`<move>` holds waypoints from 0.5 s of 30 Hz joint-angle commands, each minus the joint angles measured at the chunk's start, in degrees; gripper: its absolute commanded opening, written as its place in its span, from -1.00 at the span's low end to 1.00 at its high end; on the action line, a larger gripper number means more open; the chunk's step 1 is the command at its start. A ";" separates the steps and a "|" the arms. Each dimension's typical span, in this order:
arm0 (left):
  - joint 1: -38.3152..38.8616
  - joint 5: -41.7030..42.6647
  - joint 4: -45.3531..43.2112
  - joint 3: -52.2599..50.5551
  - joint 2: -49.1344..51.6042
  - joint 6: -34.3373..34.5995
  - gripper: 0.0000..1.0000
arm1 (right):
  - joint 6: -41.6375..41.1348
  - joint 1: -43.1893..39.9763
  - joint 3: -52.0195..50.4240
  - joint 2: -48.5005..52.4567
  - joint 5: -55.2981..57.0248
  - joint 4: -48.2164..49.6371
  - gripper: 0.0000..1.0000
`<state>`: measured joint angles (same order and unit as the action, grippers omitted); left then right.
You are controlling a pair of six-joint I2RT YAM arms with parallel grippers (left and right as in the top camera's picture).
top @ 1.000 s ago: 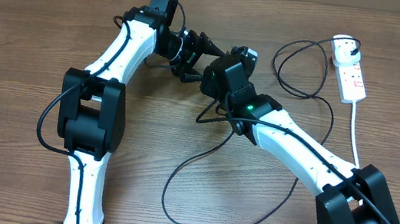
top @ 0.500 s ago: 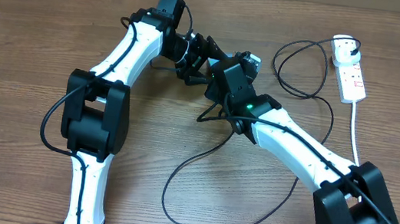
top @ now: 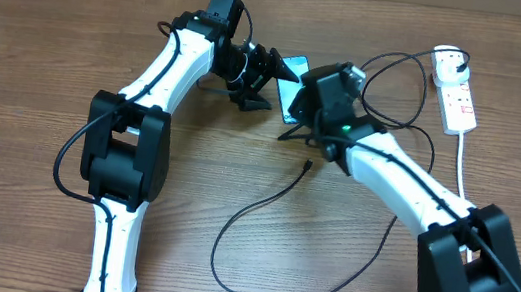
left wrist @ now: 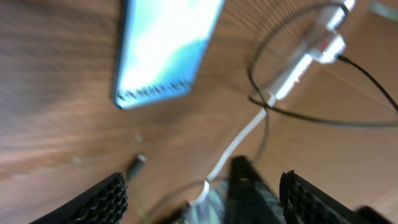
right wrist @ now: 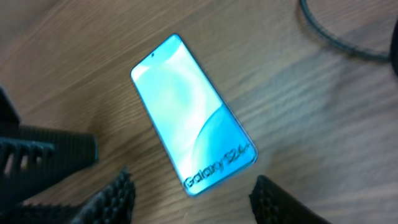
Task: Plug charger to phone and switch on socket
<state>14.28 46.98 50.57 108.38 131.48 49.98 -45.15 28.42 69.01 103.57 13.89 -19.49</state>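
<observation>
The phone [right wrist: 193,140] lies flat on the wooden table with its light blue screen up and its "Galaxy S24" end toward my right gripper [right wrist: 194,208]. That gripper hovers just short of this end, open and empty. The charger's connector tip [top: 307,165] lies loose on the table below the right wrist, also showing as the connector tip [left wrist: 137,167]. Its thin black cable runs in a big loop to the socket [top: 457,94] at the far right, where its plug [top: 450,60] sits. My left gripper [top: 272,77] is open and empty beside the phone [top: 294,69].
A thick white cord [top: 463,173] trails from the socket down the right side. The black cable loops widely over the front middle of the table [top: 50,58] and coils near the socket. The left gripper's fingers [right wrist: 37,158] stand close to the phone's left side.
My right gripper opened and drew back to the right. The connector tip it held now lies on the table. The phone is uncovered.
</observation>
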 commanded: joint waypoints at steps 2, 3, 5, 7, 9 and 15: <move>0.15 -13.81 -0.13 1.40 -0.85 -5.05 0.55 | 7.80 -5.01 1.55 1.25 -10.12 1.31 0.33; -0.04 -15.52 -0.17 1.40 -1.22 -5.53 0.56 | 8.70 -6.08 1.88 1.25 -12.61 0.87 0.36; -0.55 -18.67 -0.52 1.44 -2.56 -7.26 0.60 | 11.17 -8.02 3.08 1.25 -17.09 -0.39 0.37; -1.27 -21.92 -0.50 1.68 -4.63 -9.11 0.69 | 13.99 -9.31 5.40 1.33 -19.32 -3.34 0.38; -1.95 -25.57 -0.74 1.75 -7.39 -11.21 0.74 | 17.42 -9.86 9.62 2.01 -19.58 -8.59 0.44; -1.99 -39.30 -0.70 1.75 -15.02 -16.65 0.99 | 25.59 -9.86 28.15 8.31 -19.61 -26.82 0.78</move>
<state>12.32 17.98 49.91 108.38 122.69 38.30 -26.65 18.39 88.97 108.81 -3.97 -43.27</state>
